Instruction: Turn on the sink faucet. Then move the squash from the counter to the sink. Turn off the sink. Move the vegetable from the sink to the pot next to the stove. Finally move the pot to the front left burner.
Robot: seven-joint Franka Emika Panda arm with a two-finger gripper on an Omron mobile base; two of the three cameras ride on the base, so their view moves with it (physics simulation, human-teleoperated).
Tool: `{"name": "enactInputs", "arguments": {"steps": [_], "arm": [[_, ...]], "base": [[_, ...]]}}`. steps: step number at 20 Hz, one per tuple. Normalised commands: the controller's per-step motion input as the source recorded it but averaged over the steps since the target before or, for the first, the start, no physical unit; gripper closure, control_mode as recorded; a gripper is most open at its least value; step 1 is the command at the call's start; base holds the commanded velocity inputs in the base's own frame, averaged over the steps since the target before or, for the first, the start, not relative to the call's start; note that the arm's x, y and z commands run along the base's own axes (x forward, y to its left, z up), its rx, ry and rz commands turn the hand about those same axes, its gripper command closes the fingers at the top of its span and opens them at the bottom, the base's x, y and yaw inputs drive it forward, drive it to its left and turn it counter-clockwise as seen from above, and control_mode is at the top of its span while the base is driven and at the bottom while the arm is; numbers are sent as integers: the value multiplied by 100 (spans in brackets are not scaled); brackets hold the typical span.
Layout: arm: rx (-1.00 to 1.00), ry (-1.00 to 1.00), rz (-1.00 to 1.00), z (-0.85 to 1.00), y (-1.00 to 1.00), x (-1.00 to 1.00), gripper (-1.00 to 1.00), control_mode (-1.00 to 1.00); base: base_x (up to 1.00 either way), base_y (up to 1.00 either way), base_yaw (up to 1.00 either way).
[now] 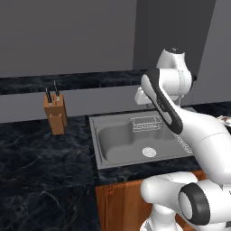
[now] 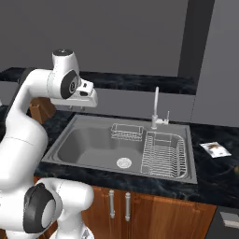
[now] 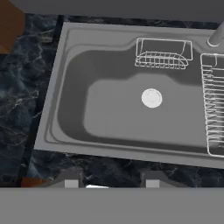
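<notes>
Sink faucet (image 2: pixel 156 106) stands upright at the back rim of the sink (image 2: pixel 88 122), right of centre in the right base view, a thin silver gooseneck with a small lever at its foot; no water can be made out beneath it. In the hand view only the base of the spout shows at the upper right edge. The sink is a grey steel basin set into the counter (image 1: pixel 40 162), a black slab with thin white veins that fills the lower left of the left base view and runs over brown wooden cabinet doors (image 2: pixel 140 210) with two steel pulls. A round pale drain (image 3: pixel 152 98) lies in the middle of the basin floor. A small wire basket (image 3: pixel 162 54) hangs at the back wall of the basin, and a larger wire rack (image 2: pixel 163 155) fills its right part. Grey walls close the room behind, with a dark veined ledge along them. A wooden knife block (image 1: pixel 55 113) with two dark handles stands on the counter at the left of the left base view, well apart from the basin. A small flat packet (image 2: pixel 215 149) lies on the counter to the right of the sink. The gripper (image 3: pixel 109 180) hangs above the sink, its two tips apart with nothing between them.
</notes>
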Motion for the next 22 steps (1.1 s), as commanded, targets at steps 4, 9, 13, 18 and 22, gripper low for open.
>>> {"name": "enactInputs", "arguments": {"steps": [4, 9, 13, 18, 22], "arm": [[0, 0, 0, 0, 0, 0, -100, 100], [0, 0, 0, 0, 0, 0, -100, 100], [0, 0, 0, 0, 0, 0, -100, 100], [0, 0, 0, 0, 0, 0, -100, 100], [0, 0, 0, 0, 0, 0, -100, 100]], "base": [[0, -7, 0], [0, -65, -2], [0, -81, -4], [1, -75, -5], [19, -60, -6]]}}
